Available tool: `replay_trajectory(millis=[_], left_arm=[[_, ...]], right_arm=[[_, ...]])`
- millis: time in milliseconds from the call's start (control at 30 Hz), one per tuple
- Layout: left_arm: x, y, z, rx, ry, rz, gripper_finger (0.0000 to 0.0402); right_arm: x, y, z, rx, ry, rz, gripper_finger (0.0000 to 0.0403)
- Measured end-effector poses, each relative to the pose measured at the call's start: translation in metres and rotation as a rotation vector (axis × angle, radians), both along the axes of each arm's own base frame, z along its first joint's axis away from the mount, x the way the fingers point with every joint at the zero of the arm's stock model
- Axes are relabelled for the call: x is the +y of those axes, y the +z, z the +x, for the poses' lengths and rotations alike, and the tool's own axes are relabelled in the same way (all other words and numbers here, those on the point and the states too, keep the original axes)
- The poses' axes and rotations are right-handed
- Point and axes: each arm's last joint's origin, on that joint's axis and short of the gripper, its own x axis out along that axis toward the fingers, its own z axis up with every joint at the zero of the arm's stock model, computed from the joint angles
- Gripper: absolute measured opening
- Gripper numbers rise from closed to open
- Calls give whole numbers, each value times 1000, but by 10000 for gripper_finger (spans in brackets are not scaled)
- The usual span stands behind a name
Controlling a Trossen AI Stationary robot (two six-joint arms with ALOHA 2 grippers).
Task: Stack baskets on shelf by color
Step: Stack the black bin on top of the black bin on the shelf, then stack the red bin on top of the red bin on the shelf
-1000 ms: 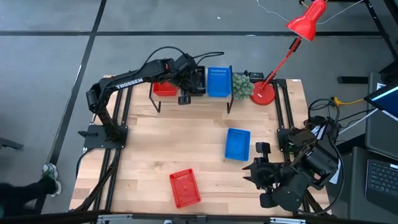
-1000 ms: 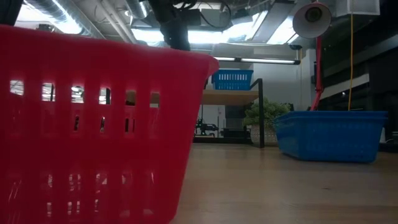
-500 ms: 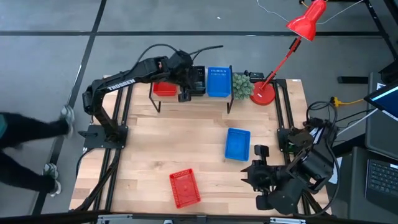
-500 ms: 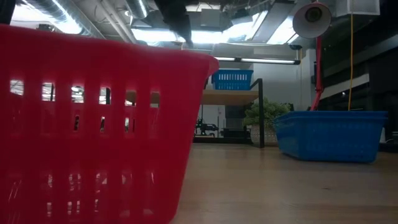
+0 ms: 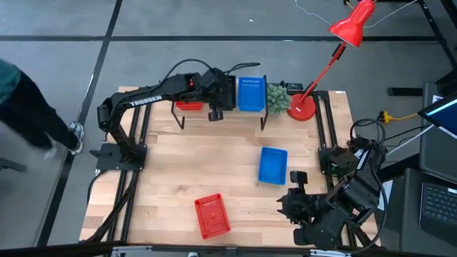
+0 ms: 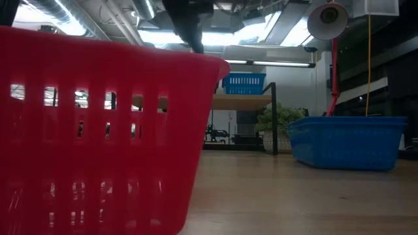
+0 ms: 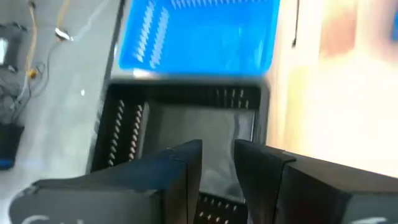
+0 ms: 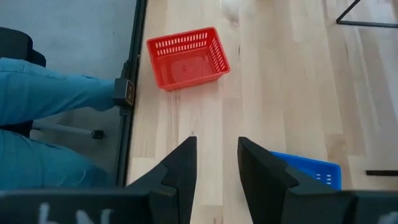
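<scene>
On the shelf (image 5: 218, 116) at the table's far edge stand a red basket (image 5: 188, 105), a black basket (image 5: 228, 89) and a blue basket (image 5: 250, 94), side by side. My left gripper (image 5: 220, 100) hovers over the black basket (image 7: 186, 121), pointing down, its fingers slightly apart (image 7: 217, 165); I cannot see them touch it. Another blue basket (image 5: 273, 165) and another red basket (image 5: 213, 215) rest on the tabletop. My right gripper (image 5: 291, 191) waits open near the right near corner, facing that red basket (image 8: 186, 57).
A red desk lamp (image 5: 303, 107) and a small plant (image 5: 277, 98) stand right of the shelf. A person (image 5: 21, 93) walks on the floor left of the table, and a trouser leg (image 8: 56, 99) shows beside the table's edge. Bare wood lies between the loose baskets.
My left arm has turned a little above the shelf, staying over the black basket. A person has moved along the floor on the left. The baskets have kept their places.
</scene>
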Motion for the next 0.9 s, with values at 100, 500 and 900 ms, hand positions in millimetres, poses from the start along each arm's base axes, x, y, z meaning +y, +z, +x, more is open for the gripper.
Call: replay_trajectory(millis=[100,500,900], left_arm=[[-15,20,1,-72,-15,-8,86],[-128,14,-2,31,-101,-399,86],[-287,-17,-30,29,-183,-542,86]], right_arm=[[1,-1,2,-16,-11,-22,113],[7,-30,34,22,-139,-53,113],[-21,-96,65,373,-259,-33,113]])
